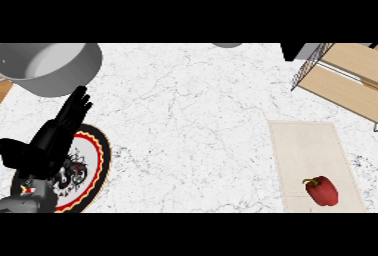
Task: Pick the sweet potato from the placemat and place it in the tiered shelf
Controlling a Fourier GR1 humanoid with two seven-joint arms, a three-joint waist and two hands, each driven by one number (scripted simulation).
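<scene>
- No words, labels, brands or numbers can be read anywhere.
- The plate [94, 165] at the lower left carries a black ornamental pattern, not lettering.

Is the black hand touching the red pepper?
Apart. In the head view, the left hand rests open over the patterned plate at the left, while the red pepper lies on the placemat far to the right, bare counter between.
</scene>
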